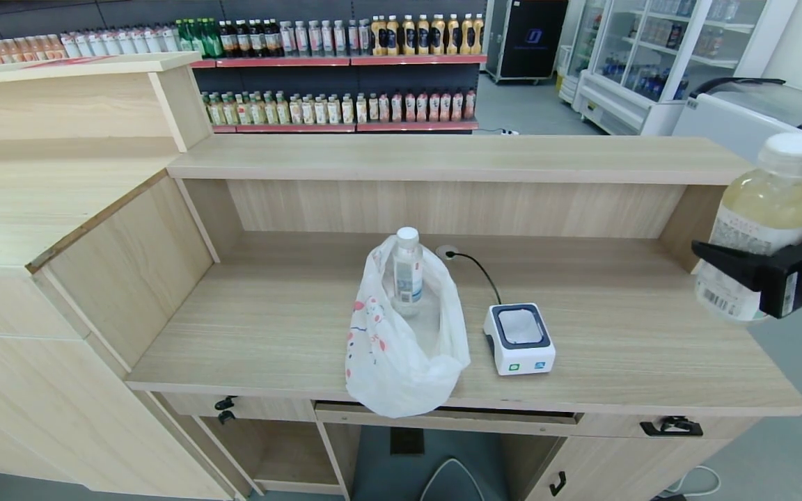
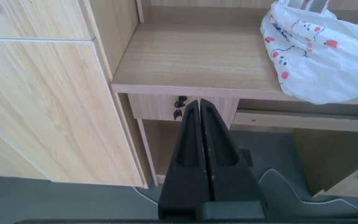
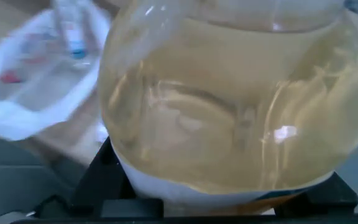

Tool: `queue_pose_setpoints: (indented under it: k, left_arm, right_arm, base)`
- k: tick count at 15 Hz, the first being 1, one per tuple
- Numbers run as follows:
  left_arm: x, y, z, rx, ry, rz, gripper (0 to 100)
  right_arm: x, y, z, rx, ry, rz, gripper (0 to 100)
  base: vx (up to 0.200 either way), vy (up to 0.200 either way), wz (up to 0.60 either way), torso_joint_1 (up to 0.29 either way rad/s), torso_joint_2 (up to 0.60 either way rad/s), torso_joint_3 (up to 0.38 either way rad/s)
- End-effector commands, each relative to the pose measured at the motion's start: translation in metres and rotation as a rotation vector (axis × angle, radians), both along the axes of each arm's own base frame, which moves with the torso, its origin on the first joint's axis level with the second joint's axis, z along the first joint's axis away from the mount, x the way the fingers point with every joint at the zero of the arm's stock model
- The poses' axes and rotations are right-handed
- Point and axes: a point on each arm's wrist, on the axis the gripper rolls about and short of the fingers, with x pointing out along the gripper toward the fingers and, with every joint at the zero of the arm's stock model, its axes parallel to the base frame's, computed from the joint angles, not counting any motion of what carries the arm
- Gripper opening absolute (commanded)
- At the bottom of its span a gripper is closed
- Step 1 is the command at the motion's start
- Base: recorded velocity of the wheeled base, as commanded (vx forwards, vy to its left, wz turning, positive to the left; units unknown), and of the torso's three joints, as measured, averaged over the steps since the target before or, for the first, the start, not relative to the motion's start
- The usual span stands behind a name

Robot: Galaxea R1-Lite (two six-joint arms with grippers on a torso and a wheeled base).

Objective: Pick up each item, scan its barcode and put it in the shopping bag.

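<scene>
Right gripper (image 1: 766, 236) jaws are gripping one yellow drink bottle (image 1: 770, 202), well right of one shopping bag (image 1: 401, 348). Left gripper (image 2: 200, 109) jaws are pressing together, empty.

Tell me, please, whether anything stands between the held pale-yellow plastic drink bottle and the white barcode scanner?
Nothing visible does. The pale-yellow plastic drink bottle hangs near the light wooden counter's right end, with only bare counter between it and the white barcode scanner; the white plastic shopping bag sits left of it.

Bottle (image 1: 408, 273) in bag (image 1: 381, 351), scanner (image 1: 519, 339) just right.
</scene>
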Motion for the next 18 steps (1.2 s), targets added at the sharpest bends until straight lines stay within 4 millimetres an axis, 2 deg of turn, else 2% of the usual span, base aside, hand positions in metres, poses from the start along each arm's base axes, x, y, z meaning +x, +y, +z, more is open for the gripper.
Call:
queue_pose_setpoints:
  k: [1,3,6,9,11,13,15,18]
  left_arm:
    - [0.000,0.000,0.000,0.000,0.000,0.001,0]
    - [0.000,0.000,0.000,0.000,0.000,0.001,0]
    - [0.000,0.000,0.000,0.000,0.000,0.001,0]
    - [0.000,0.000,0.000,0.000,0.000,0.001,0]
    - [0.000,0.000,0.000,0.000,0.000,0.001,0]
    - [0.000,0.000,0.000,0.000,0.000,0.001,0]
    - [0.000,0.000,0.000,0.000,0.000,0.001,0]
    - [0.000,0.000,0.000,0.000,0.000,0.001,0]
  right_arm:
    - [0.025,-0.012,-0.021,-0.027,0.041,-0.083,0]
    - [0.034,-0.015,-0.024,-0.045,-0.020,-0.097,0]
    - [0.044,-0.028,-0.031,-0.204,-0.041,-0.115,0]
    - [0.050,-0.046,-0.048,-0.384,-0.013,-0.060,0]
    - [0.058,-0.051,-0.052,-0.425,-0.047,-0.023,0]
    - [0.068,-0.057,-0.059,-0.507,-0.115,0.096,0]
    - [0.075,-0.062,-0.066,-0.532,-0.155,0.242,0]
    - [0.080,-0.080,-0.082,-0.638,-0.183,0.354,0]
  base:
    - [0.000,0.000,0.00,0.000,0.00,0.000]
    - [0.000,0.000,0.00,0.000,0.00,0.000]
    - [0.000,0.000,0.00,0.000,0.00,0.000]
    - [0.000,0.000,0.60,0.002,0.01,0.002]
    - [0.000,0.000,0.60,0.000,0.00,0.007]
    - [0.000,0.000,0.60,0.002,0.00,0.002]
    - [0.000,0.000,0.00,0.000,0.00,0.000]
    - [0.000,0.000,0.00,0.000,0.00,0.000]
